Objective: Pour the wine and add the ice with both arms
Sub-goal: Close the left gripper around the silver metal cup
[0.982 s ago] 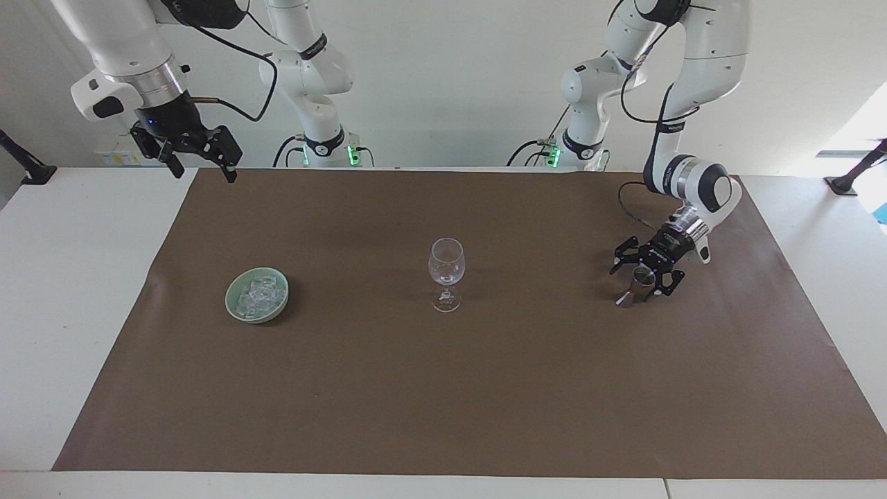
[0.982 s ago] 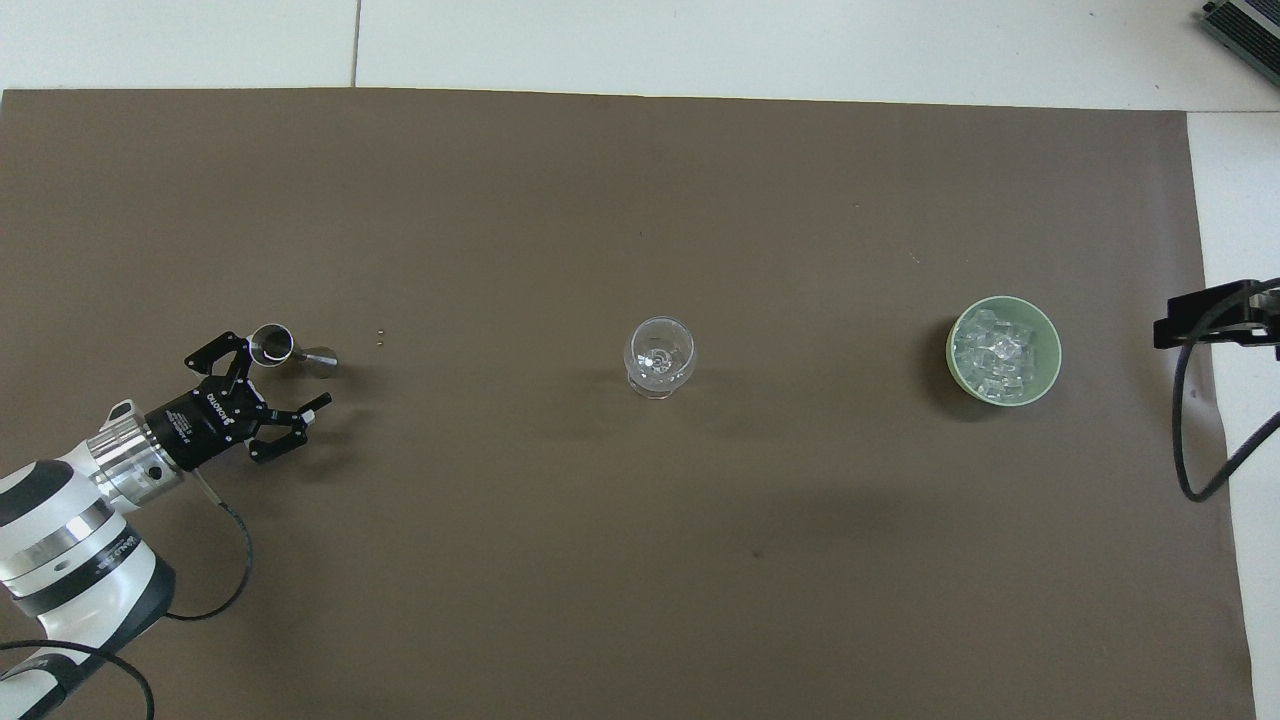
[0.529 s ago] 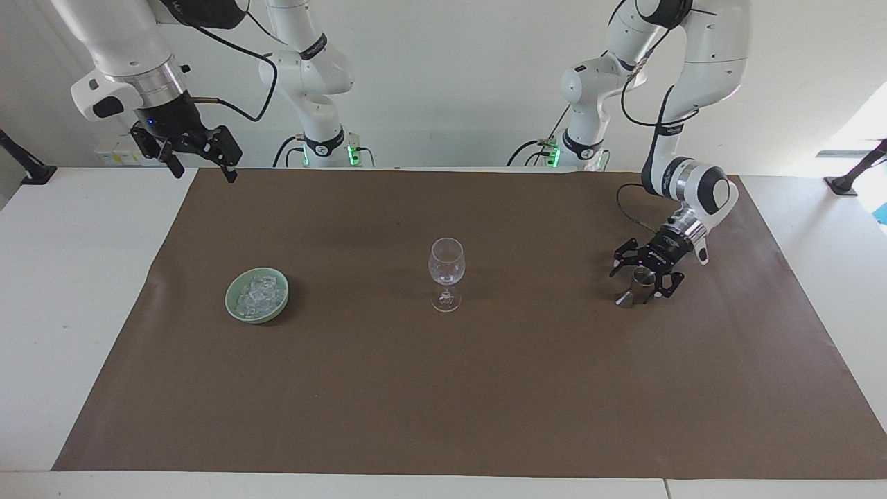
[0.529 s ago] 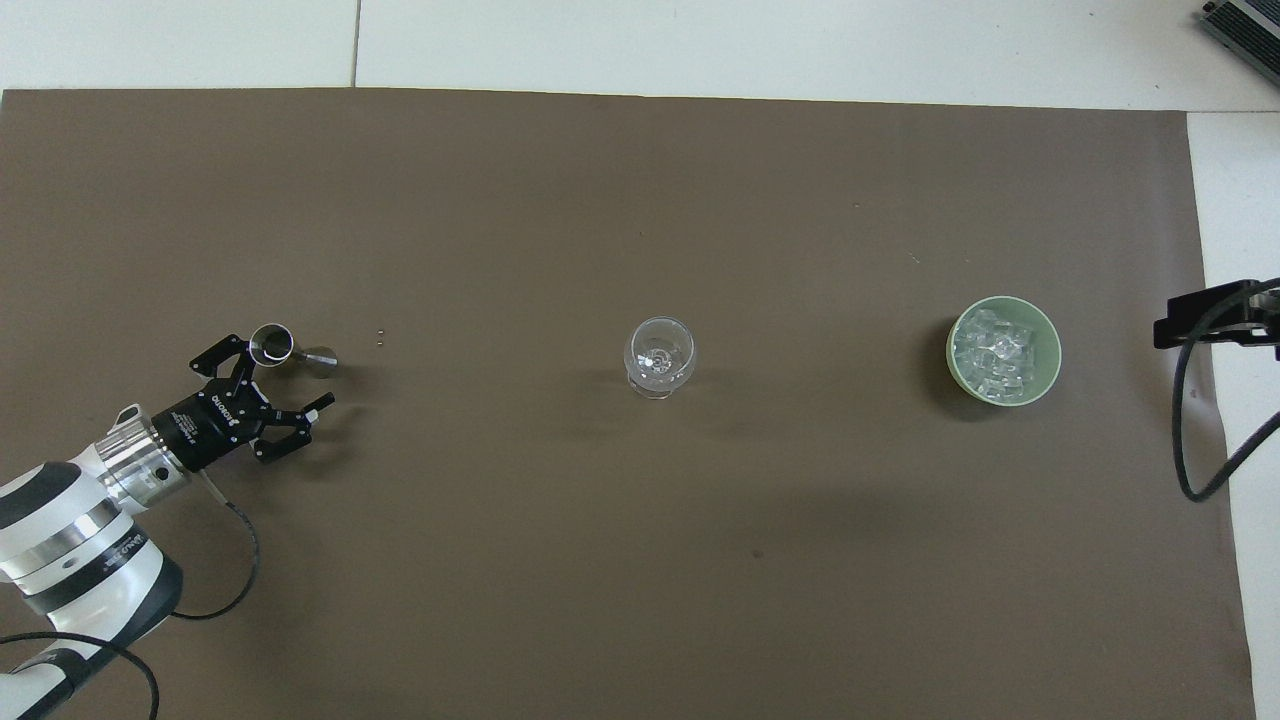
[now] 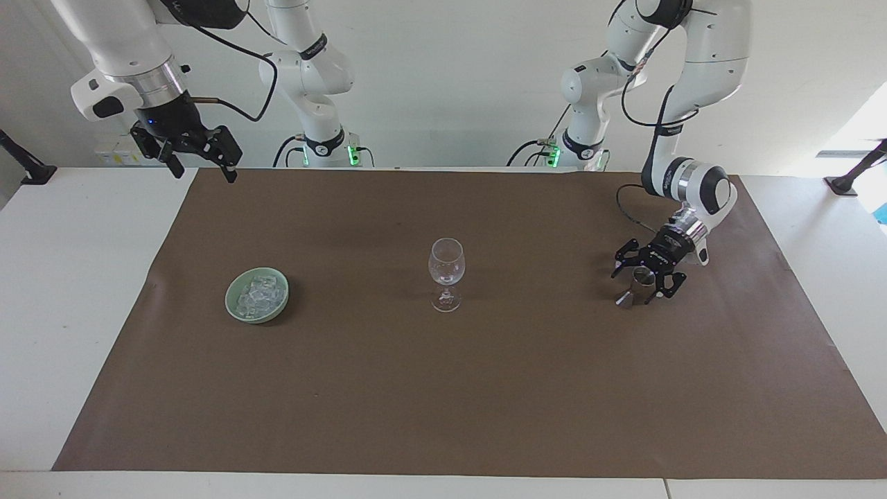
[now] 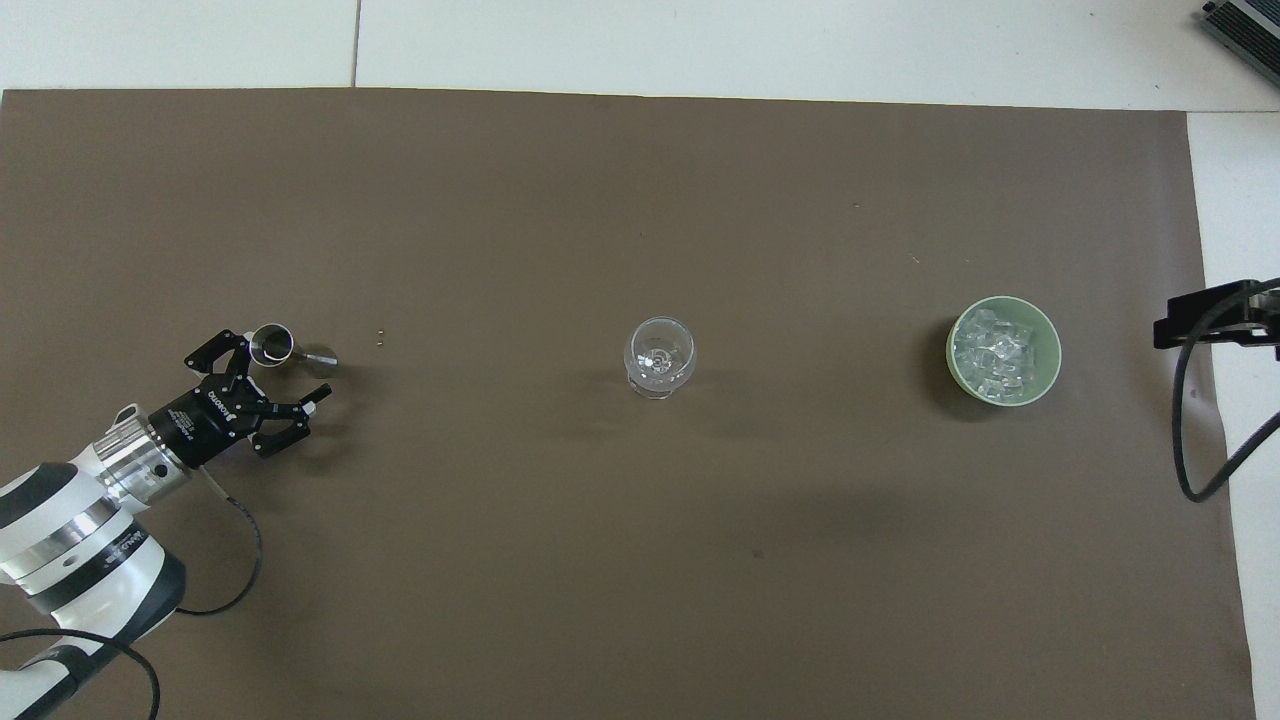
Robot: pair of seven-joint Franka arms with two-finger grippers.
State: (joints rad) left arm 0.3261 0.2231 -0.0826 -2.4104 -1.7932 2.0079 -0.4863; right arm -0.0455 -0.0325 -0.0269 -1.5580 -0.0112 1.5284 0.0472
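A brown mat (image 5: 443,388) covers most of the white desk (image 5: 76,291), leaving bare white strips at both ends and along the edge farthest from the robots. Three things stand in a widely spaced row across the mat's middle, with open brown surface between them and all around. The ice (image 5: 258,294) is heaped in a pale green bowl (image 5: 234,308) toward the right arm's end; the empty wine glass (image 5: 446,270) stands upright at the centre, well apart from the bowl; a small metal jigger (image 5: 636,287) stands toward the left arm's end. The left end effector (image 5: 650,283) is low at the jigger, its fingers spread on either side of the cup and not seen clamped on it. The right end effector (image 5: 202,165) waits high over the mat's end just beyond the bowl, fingers apart and empty. A plain white wall rises at the robots' end of the desk.
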